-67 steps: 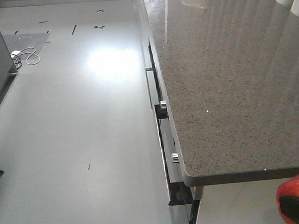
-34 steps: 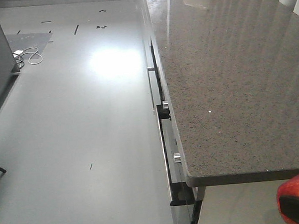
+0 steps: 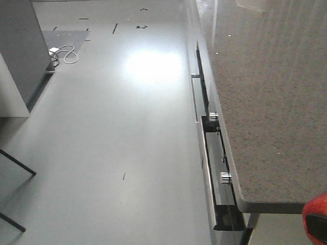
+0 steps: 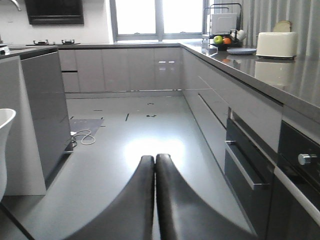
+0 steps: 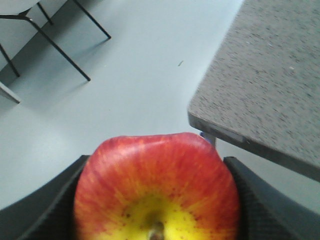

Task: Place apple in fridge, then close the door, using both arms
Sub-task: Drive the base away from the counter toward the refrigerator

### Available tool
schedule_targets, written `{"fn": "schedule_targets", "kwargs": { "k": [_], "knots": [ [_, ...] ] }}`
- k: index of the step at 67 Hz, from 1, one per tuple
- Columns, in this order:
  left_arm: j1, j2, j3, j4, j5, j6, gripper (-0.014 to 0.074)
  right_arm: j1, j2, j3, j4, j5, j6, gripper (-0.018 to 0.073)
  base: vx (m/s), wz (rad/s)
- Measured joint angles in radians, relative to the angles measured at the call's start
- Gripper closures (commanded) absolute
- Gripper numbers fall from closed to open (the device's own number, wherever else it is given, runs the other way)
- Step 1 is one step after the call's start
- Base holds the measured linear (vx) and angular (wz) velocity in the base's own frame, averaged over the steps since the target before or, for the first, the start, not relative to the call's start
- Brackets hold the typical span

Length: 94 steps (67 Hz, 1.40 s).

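Over grey floor (image 5: pixel 140 75), the right tool (image 5: pixel 157 202) clamps a red, yellow-dimpled apple (image 5: pixel 155 170)

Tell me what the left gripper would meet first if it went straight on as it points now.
Nothing near: the left gripper, shut, points along the floor aisle. Probably the far cabinets under the window come first; depth is unclear.

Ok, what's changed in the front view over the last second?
The view swung left: the counter slid toward the right edge of the front picture, while the grey cabinet and thin black legs came further in at the left. Nothing was taken or released. The apple stayed in the bottom right corner, clamped between the right fingers.
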Motion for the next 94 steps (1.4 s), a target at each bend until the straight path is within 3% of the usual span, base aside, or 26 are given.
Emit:
{"fn": "schedule_targets", "kwargs": {
  "k": [94],
  "knots": [
    [0.000,0.000,0.000,0.000,0.000,0.000,0.0603,0.000,0.000,0.000,0.000,0.000,0.000,0.0427,-0.01,0.41]
  ]
}}
